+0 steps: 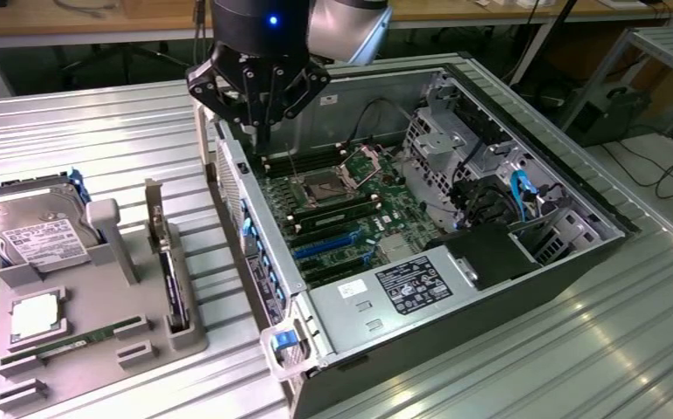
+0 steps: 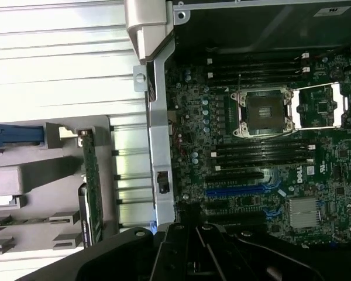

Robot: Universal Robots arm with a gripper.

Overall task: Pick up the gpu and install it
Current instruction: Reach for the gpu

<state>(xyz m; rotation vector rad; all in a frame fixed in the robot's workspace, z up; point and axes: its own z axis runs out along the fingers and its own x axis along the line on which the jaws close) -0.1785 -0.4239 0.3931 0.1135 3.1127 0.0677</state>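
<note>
Closed completely and holding nothing, the black metal pincer point(image 1: 262, 133) hung over the far corner of the computer, just above the edge of the board. In the wrist view its dark body point(image 2: 192, 234) lay across the near part of the scene.

Everything stood on a wide ribbed silver metal table point(image 1: 92, 131). The biggest thing on it was an open black and silver computer case point(image 1: 575, 262), lying on its side. Inside it lay a green motherboard point(image 1: 366, 223) with a square metal processor socket point(image 2: 263, 111), black memory slots and blue card slots point(image 2: 237, 190).

On the exterior view's left of the case sat a grey plastic holder tray point(image 1: 98, 305). A silver boxy hard drive with a white label point(image 1: 36, 234) stood at the tray's far end.

The gpu point(image 1: 171, 266) was in the tray, standing on its long edge in a slot on the side nearest to the case. It was well apart from the pincer and not touched by it. From the exterior view it looked like a thin dark slab seen edge-on. In the wrist view the gpu point(image 2: 92, 187) showed a narrow green edge with a silver metal bracket at one end. Its flat face was turned away, so I could not tell more about it.

A long narrow green RAM stick point(image 1: 74, 342) and a small square silver chip point(image 1: 36, 316) also lay in the tray.
</note>
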